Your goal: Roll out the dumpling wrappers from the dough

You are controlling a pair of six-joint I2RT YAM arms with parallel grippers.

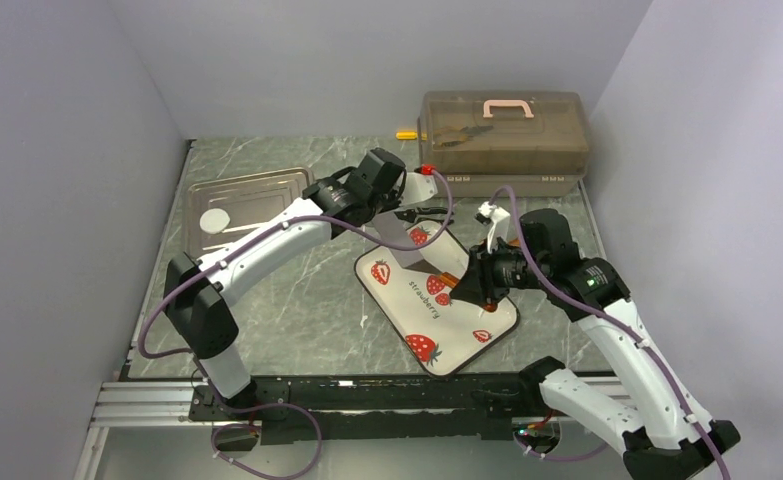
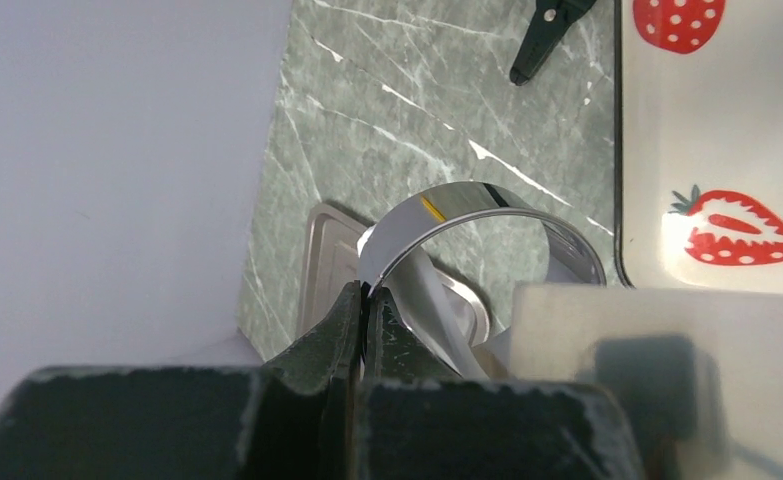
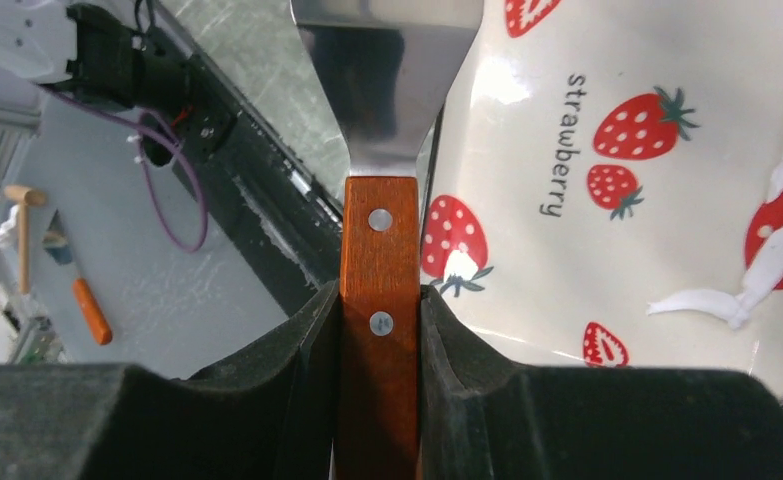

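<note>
Dumpling wrapper, a thin matte white disc, lies on a steel tray. Left gripper pinches a glossy metal ring; right gripper clamps a wooden-handled steel spatula.

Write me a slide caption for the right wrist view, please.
Right gripper clamps a wooden-handled spatula over a strawberry tray holding white dough strips.

Three plain walls, pale lavender-grey, matte. Left wall fills left of top view, back wall across top, right wall down right side. Desk at centre: dark grey-green marble pattern, white veins. Silver slotted rail along near edge, lower left. Light soft, even; shadows faint. Right wrist view, lower left: grey surface below desk edge; floor or shelf, cannot tell.
</note>
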